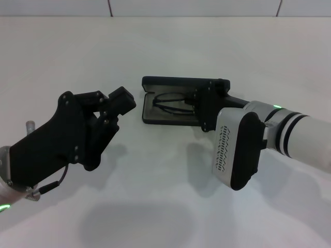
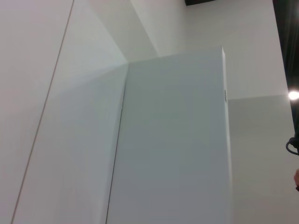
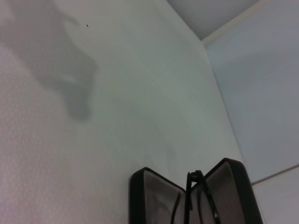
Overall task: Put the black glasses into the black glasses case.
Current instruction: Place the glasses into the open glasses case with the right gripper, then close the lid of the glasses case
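The black glasses case (image 1: pixel 164 120) lies open on the white table in the middle of the head view, its lid (image 1: pixel 176 82) tipped back on the far side. The black glasses (image 1: pixel 172 104) are held in my right gripper over the grey lining. My right gripper (image 1: pixel 202 106) hovers over the case's right end and hides that part of the glasses. The right wrist view shows the open case (image 3: pixel 142 191) with the glasses (image 3: pixel 205 201) between its two halves. My left gripper (image 1: pixel 123 101) is raised at the left, apart from the case, holding nothing.
The white table (image 1: pixel 155 46) spreads all around the case, with a wall edge along the far side. The left wrist view shows white walls, a white pillar (image 2: pixel 177 140), and a dark area with a bright lamp at the right edge.
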`<state>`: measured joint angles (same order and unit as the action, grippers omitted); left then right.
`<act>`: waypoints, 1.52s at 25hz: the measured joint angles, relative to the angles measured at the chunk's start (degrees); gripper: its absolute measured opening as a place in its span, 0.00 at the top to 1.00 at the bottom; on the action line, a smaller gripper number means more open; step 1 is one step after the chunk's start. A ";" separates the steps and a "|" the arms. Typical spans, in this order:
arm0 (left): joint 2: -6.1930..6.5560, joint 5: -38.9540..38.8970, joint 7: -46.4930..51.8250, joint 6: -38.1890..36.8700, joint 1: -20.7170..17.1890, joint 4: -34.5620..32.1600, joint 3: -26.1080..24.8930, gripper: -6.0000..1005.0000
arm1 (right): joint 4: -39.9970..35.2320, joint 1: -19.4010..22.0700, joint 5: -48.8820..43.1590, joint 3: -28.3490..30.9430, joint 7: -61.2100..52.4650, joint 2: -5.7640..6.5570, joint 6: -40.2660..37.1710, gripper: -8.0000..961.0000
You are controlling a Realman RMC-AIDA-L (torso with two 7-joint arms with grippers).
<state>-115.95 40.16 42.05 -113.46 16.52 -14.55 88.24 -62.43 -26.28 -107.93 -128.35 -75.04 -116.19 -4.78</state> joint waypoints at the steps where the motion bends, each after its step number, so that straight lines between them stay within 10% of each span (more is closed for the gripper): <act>1: 0.00 0.00 0.02 0.00 0.00 0.00 0.00 0.95 | 0.00 -0.05 0.08 -0.01 0.00 0.00 -0.11 0.87; 27: 0.29 -0.39 0.25 0.01 0.88 0.09 -3.50 0.95 | -4.50 4.10 5.87 -1.57 -0.28 0.01 2.61 0.85; 31: 1.92 -0.19 5.67 1.39 3.65 -0.57 -9.80 0.95 | -10.28 7.78 16.39 2.49 -0.35 0.50 -3.26 0.84; 38: 9.05 4.76 23.07 10.52 11.94 -5.61 -12.48 0.93 | -13.02 15.52 35.60 23.98 -0.24 0.88 -41.56 0.83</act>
<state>-106.90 44.92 65.12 -102.94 28.47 -20.17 75.76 -75.46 -10.76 -72.33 -104.37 -75.28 -115.31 -46.34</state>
